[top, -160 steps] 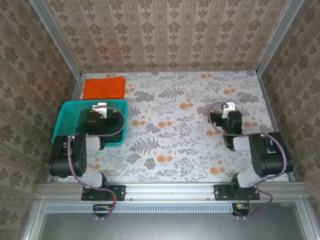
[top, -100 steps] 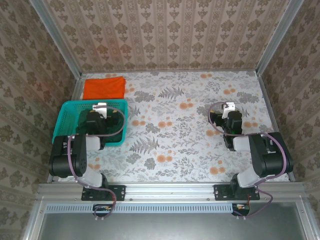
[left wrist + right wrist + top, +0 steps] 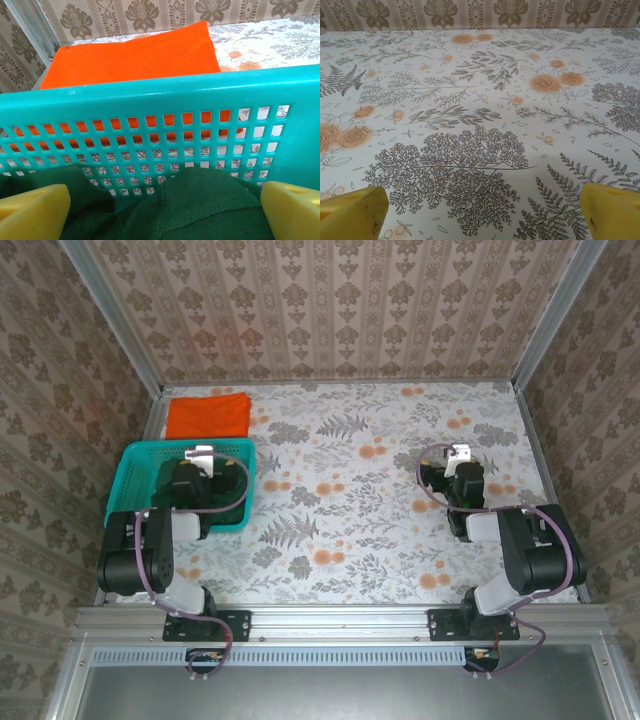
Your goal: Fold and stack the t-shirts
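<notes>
1. Table [image 3: 340, 500] from top external cam: orange t-shirt [image 3: 207, 416] lies folded flat at far-left corner, just behind teal basket [image 3: 135, 475]. Over the basket sits left gripper [image 3: 203, 454]. Over bare table on the right sits right gripper [image 3: 457, 454], well apart from the shirt. Can't tell jaw state from up here.
2. Left wrist cam: left gripper [image 3: 164, 209] w/ yellow fingers [image 3: 35, 210] at both lower corners, spread wide. Dark green t-shirt [image 3: 210, 200] is bunched inside basket [image 3: 150, 100], under the gripper, against the mesh wall. Orange t-shirt [image 3: 135, 55] lies flat on table beyond that wall.
3. Right wrist cam: right gripper [image 3: 482, 212] fingers [image 3: 355, 210] wide apart, low over floral table [image 3: 470, 100].
</notes>
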Available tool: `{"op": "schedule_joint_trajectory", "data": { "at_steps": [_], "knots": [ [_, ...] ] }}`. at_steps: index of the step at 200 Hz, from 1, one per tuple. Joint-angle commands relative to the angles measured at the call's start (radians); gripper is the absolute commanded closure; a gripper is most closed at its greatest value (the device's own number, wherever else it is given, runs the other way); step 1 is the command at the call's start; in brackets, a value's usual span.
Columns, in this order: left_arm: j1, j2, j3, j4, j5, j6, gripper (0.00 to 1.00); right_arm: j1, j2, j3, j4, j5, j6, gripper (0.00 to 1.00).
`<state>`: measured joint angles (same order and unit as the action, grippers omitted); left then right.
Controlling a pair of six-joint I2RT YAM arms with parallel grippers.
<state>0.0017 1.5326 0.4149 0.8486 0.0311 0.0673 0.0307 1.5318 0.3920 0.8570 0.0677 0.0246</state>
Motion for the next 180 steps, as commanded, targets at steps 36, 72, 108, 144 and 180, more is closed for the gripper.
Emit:
{"op": "schedule_joint_trajectory", "data": {
  "at_steps": [36,72,108,144,180],
  "knots": [
    [0.006,0.003,-0.007,-0.002,0.023,-0.022,0.00,0.000,0.001,0.003,0.026,0.012,-0.006,0.00],
    [0.014,-0.028,-0.029,0.018,-0.015,-0.048,0.00,0.017,-0.034,-0.009,0.026,0.100,0.004,0.00],
    [-0.033,-0.307,-0.025,-0.181,-0.092,-0.042,0.00,0.038,-0.369,-0.002,-0.252,0.201,0.083,0.00],
    [-0.076,-0.488,0.092,-0.358,-0.117,-0.298,0.00,0.038,-0.653,0.040,-0.592,0.249,0.438,0.01],
    [-0.048,-0.534,0.287,-0.639,0.017,-0.641,0.00,0.026,-0.760,0.080,-0.696,-0.012,0.490,0.01]
  ]
}}
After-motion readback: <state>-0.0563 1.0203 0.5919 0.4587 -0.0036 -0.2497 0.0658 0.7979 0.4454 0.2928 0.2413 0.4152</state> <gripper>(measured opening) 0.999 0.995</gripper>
